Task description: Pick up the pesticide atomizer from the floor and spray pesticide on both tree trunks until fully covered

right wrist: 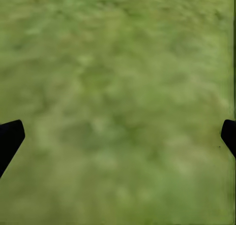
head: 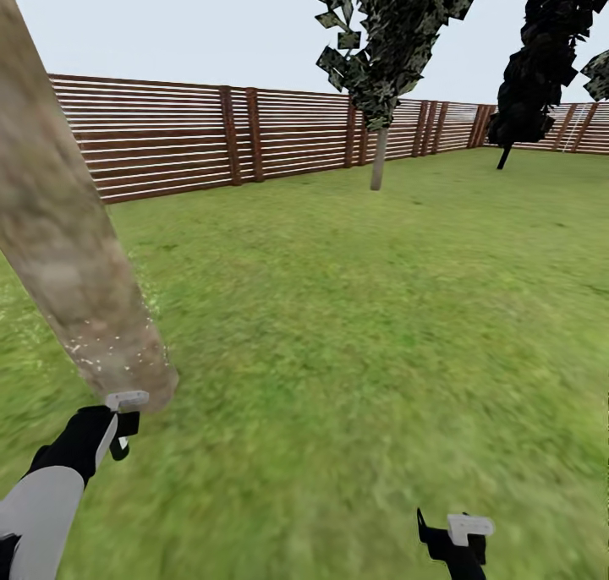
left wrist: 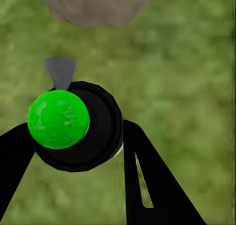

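On a green lawn [head: 364, 326] enclosed by a brown slatted fence [head: 169, 132], the robot's left gripper [head: 123, 424] hovers at the near left, just beside the foot of a thick, mottled grey-brown tree trunk [head: 59, 225] that leans up and out of the head view's left edge. Tiny white specks of pesticide [head: 106, 347] dot the lower part of that trunk, densest near its base.

The left wrist view shows the gripper's two black fingers [left wrist: 147, 180] closed around the pesticide atomizer [left wrist: 78, 126], a round black body topped by a bright green cap, with a small grey nozzle [left wrist: 61, 71] aimed toward the trunk's base [left wrist: 93, 6] across a strip of grass. The atomizer sits between the fingers, off the ground; from the head camera it is largely hidden behind the gripper.

At the near right, the right gripper [head: 452, 542] hangs low over bare grass, well apart from the trunk. Its wrist view shows its fingers [right wrist: 10, 139] spread wide at either edge, with nothing between them.

Farther off, a tree with a pale trunk and blocky dark leaves [head: 381, 64] stands before the fence at centre; a darker, thin-trunked tree [head: 537, 64] rises to the far right, though its details are hard to make out.
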Motion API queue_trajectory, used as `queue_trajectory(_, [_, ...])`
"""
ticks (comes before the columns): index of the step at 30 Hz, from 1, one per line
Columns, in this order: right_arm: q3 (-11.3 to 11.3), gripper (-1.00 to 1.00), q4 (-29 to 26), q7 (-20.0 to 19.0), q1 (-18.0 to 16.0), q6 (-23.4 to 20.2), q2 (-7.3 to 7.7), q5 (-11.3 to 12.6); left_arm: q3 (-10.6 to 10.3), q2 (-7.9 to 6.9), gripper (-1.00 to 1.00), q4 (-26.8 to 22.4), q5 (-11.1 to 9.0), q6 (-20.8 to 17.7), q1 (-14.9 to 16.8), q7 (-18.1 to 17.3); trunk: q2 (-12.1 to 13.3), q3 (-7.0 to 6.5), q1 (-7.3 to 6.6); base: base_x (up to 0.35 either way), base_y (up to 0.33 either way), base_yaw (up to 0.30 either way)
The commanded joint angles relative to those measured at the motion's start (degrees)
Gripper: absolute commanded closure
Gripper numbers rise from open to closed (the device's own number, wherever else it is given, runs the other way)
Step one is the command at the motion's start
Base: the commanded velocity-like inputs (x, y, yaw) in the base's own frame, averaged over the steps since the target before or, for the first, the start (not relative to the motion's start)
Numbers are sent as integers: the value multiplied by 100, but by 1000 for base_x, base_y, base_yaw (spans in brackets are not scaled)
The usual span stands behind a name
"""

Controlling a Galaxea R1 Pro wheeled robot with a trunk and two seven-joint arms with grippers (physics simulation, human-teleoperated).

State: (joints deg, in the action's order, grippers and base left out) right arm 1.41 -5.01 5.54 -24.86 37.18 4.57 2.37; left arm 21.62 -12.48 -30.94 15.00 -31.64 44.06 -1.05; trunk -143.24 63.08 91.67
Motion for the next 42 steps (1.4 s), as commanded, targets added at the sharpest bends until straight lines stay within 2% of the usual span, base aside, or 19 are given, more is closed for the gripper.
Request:
queue_trajectory(1, [0,-100,0,0,2,0,0,0,0,0,100,6,3,0,-2,0,0,0,0,133,-246,5])
queue_trajectory(13, [0,-100,0,0,0,0,0,-2,0,1,100,9,-14,8,-1,-8,0,0,0,111,-256,246])
queue_trajectory(22, [0,-100,0,0,1,0,0,0,0,0,100,7,-14,9,0,-9,0,0,0,110,-256,39])
queue_trajectory(40, [0,-100,-6,0,0,0,7,0,9,26,100,-61,-14,23,4,-9,0,0,0,152,-248,270])
queue_trajectory(42, [0,-100,-9,0,0,0,16,0,5,36,100,-91,-14,171,1,-9,0,0,0,50,-64,109])
